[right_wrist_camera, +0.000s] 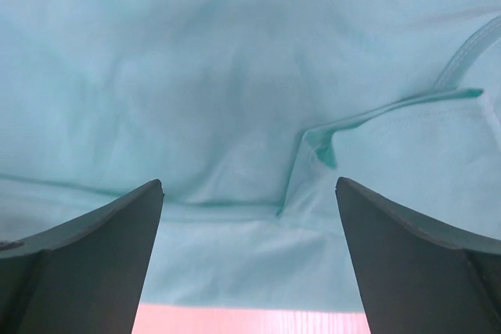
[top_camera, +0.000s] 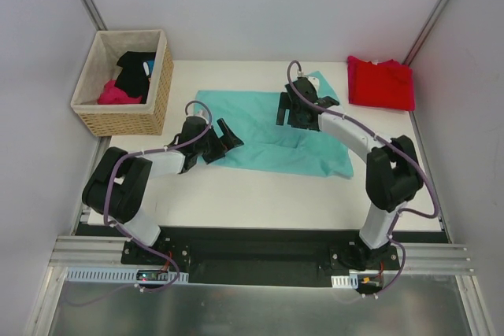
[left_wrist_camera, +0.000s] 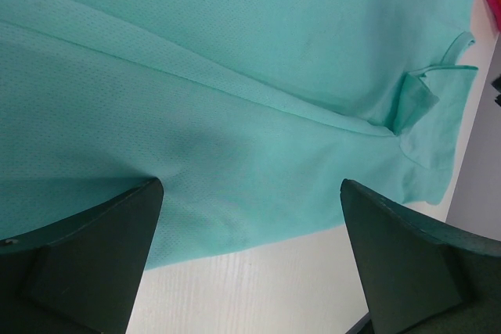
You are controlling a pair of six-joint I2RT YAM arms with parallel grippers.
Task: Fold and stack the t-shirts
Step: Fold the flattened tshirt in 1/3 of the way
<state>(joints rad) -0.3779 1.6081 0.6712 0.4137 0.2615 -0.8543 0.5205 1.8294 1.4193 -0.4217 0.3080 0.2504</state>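
**Station status: both grippers released over the teal t-shirt**

1. Near edge. You see both arm bases bolted along the bottom of the overhead frame. A bare strip of the white table [top_camera: 260, 194] lies just beyond them.

2. Left gripper [top_camera: 228, 135]. It sits left of centre, over the lower left edge of the teal t-shirt [top_camera: 276, 147]. Its jaws are spread wide and grasp nothing. In the left wrist view, teal fabric and a strip of table show between the fingers [left_wrist_camera: 102, 248]. Contact with the cloth cannot be confirmed.

3. Teal t-shirt. It lies spread out in the middle of the frame. A crease runs across it, and a small flap is turned over near its right side.

4. Right gripper [top_camera: 289, 120]. It sits over the shirt's upper right part. Its jaws are also wide apart and hold nothing.

5. Far edge. The red t-shirt [top_camera: 382, 84] lies folded at the upper right, apart from the teal one. At the upper left, a wicker basket [top_camera: 126, 122] holds a black garment [top_camera: 135, 64] and a magenta garment [top_camera: 116, 92].
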